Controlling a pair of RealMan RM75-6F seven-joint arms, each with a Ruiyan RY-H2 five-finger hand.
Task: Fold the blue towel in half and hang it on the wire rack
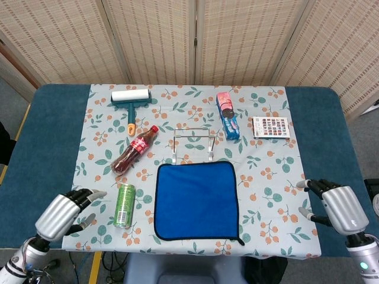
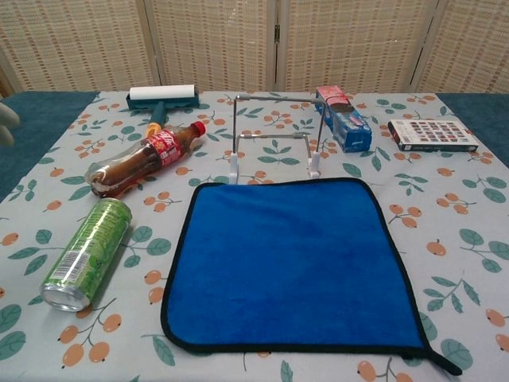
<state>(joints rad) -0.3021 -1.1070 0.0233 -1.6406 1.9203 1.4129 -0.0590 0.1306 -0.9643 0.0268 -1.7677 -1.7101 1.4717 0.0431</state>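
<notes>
Left robot hand (image 1: pixel 62 214) seemingly spread, right robot hand (image 1: pixel 337 204) empty
</notes>
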